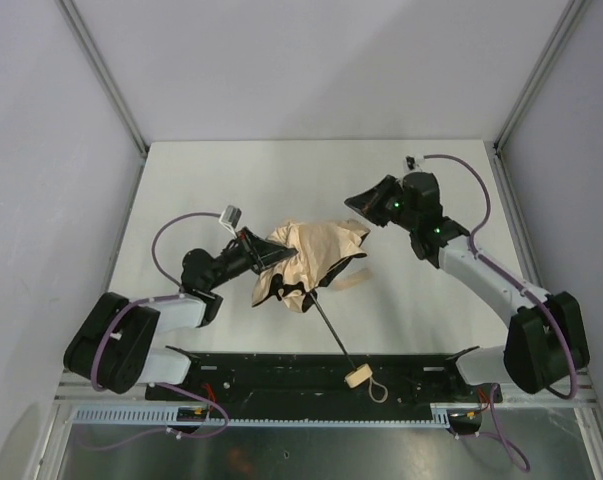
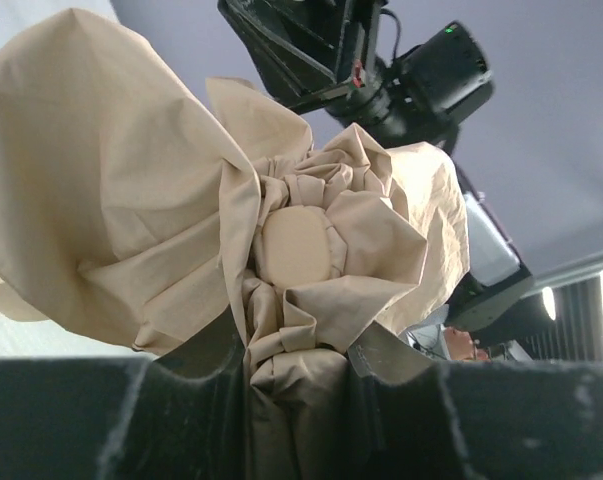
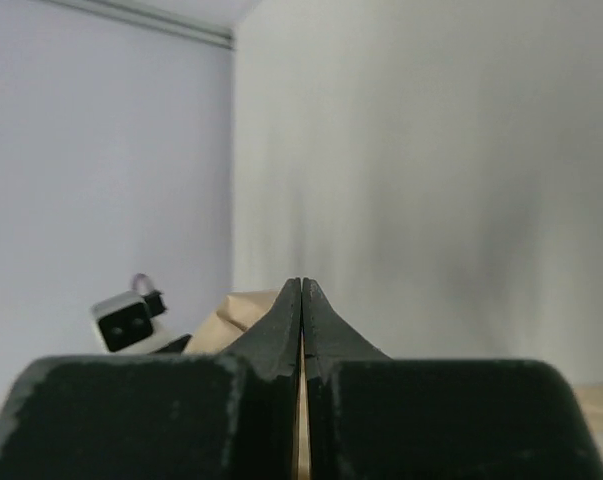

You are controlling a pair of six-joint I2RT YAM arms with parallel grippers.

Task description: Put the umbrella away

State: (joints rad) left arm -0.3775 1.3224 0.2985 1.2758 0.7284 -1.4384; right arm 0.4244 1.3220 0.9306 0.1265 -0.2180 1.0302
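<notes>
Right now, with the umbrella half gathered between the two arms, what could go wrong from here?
1. The left claw grips only bunched canopy, not the shaft; the fabric could slip out or tear.
2. The handle and its loop strap lie over the black base rail; dragging may snag them.
3. The right claw is shut beside the canopy; it may have missed the fabric.
</notes>
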